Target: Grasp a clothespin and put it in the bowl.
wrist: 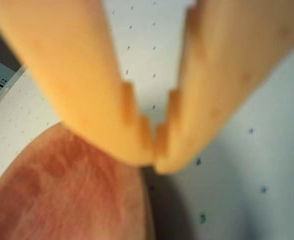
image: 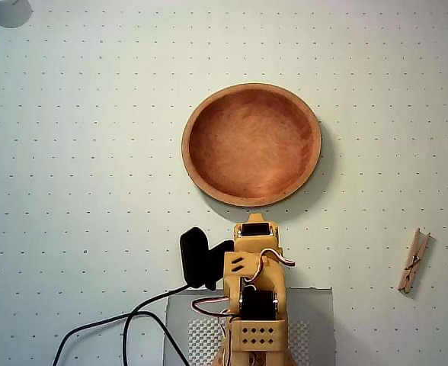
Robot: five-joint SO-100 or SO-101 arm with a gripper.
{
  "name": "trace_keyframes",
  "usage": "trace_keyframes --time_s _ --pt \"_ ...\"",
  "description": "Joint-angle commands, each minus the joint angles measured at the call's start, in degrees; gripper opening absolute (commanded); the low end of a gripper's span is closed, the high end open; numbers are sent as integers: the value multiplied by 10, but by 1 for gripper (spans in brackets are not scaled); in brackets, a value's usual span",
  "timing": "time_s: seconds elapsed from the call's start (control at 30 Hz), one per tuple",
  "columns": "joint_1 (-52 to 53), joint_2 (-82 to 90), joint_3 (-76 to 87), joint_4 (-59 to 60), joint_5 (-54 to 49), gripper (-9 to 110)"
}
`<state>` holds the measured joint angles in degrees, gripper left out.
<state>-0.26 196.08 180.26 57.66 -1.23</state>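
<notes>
Between the jaws nothing is sitting; the gripper (wrist: 154,162) is resting with tips touching, empty, just near of the bowl (image: 201,171). Far right in the overhead view, the clothespin (image: 414,261) is lying on the table, so the reach is seemingly not yet begun: next comes swinging right, opening, and lowering.

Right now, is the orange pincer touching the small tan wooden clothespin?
Apart. The overhead view shows the clothespin lying alone on the dotted mat, well right of the arm; the pincer is closed and empty.

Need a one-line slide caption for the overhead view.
Empty bowl above the folded arm; clothespin lies untouched at right on the dotted mat.
</notes>
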Motion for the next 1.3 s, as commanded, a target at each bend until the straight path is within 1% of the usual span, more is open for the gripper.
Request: trace_keyframes --time_s 0.0,0.13,0.23,0.33,0.47,0.6,0.63,0.77,0.97,1.13,1.27 --pt "-17 8 -19 6 2 -3" --pt "-5 -1 -101 11 -15 -3" --pt "15 -2 -209 42 -80 -3" --pt "32 -39 -333 102 -167 -3" --pt "56 -158 -483 149 -256 -3" --pt "91 -300 -619 177 -306 -3" --pt "108 -359 -667 185 -324 -3" --pt "147 -505 -773 214 -405 -3" --pt "201 -705 -895 327 -603 -3" --pt "234 -794 -951 413 -686 -3" --pt "273 -846 -971 436 -721 -3"
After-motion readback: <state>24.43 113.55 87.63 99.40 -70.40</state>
